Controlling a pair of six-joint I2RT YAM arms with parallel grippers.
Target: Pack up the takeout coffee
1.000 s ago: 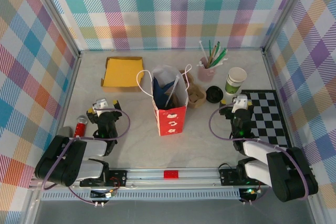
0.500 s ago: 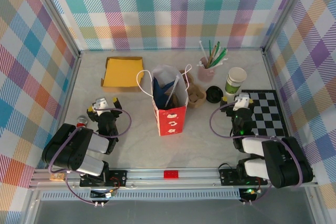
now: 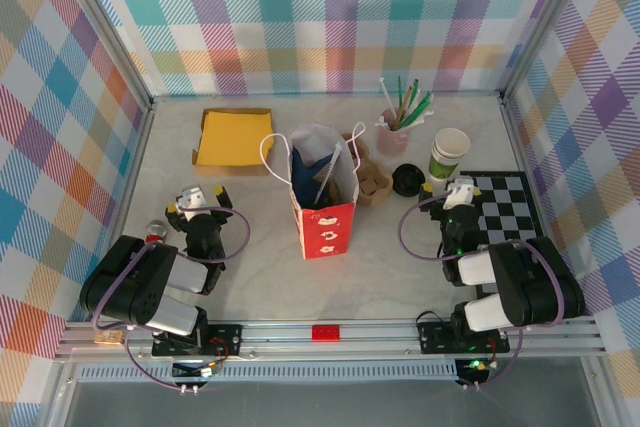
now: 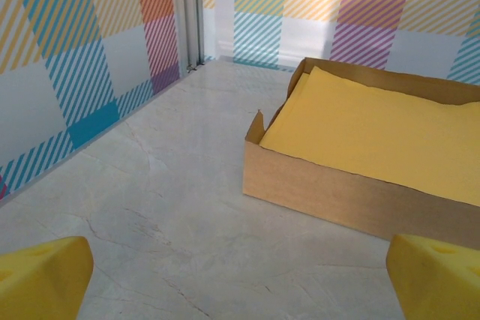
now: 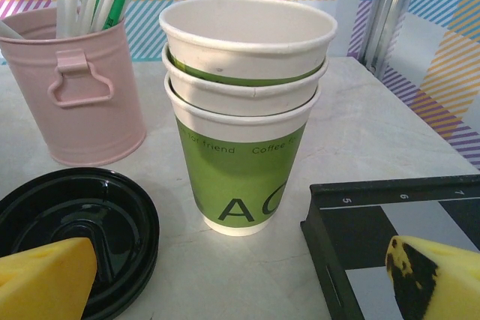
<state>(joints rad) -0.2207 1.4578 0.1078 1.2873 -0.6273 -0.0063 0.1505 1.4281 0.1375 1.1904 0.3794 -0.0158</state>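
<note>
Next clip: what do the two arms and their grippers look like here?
The left arm and right arm are black with rounded joint housings and pale grey links. A purple cable loops up to each wrist. The left gripper and right gripper have white blocks on top and yellow fingertip pads. One pad of the right gripper is smudged black.
</note>
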